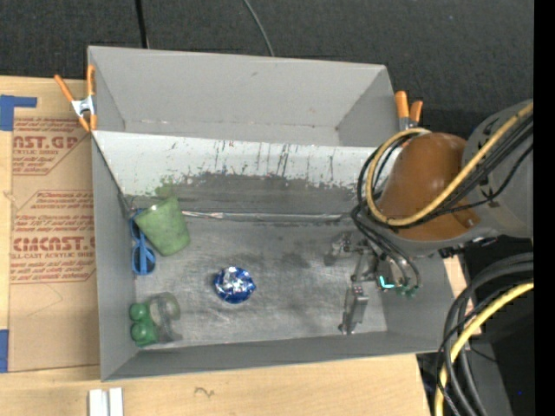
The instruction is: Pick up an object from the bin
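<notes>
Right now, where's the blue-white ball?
Camera view: blue-white ball sits left of centre on the bin floor, right of the green cup, left of the claw.

Grey bin [286,271]; cup [163,226], ball [234,285], perhaps scissors [141,252]

— Where is the arm?
— Right edge of the frame: the grey jointed robot arm [512,180] leans in, its rounded orange wrist cover [425,185] ringed by yellow-and-black cables [375,176].
— And its tip?
— The slim metal two-finger gripper [351,310] hangs below the cover, at lower right of centre.
</notes>
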You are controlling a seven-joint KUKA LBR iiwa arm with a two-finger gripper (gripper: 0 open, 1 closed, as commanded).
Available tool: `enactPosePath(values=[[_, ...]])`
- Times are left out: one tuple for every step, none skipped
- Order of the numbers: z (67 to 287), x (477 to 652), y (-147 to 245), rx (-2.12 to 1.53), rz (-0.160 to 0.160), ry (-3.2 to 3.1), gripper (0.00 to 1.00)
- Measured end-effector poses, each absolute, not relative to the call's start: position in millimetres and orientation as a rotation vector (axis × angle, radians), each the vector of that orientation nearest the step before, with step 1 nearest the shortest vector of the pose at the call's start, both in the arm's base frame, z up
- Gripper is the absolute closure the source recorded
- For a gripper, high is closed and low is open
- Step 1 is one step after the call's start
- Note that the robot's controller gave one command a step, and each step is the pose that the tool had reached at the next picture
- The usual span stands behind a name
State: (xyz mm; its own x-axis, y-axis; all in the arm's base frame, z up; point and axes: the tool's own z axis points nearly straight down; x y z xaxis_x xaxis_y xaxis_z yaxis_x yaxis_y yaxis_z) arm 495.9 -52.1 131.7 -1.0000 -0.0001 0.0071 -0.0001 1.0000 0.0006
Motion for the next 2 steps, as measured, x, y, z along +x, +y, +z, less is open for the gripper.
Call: enactPosePath(values=[[77, 496.6, 35, 0.056, -0.006, -3.142, 0.00], [71, 546.4, 91, 0.020, -0.004, -3.149, 0.00]])
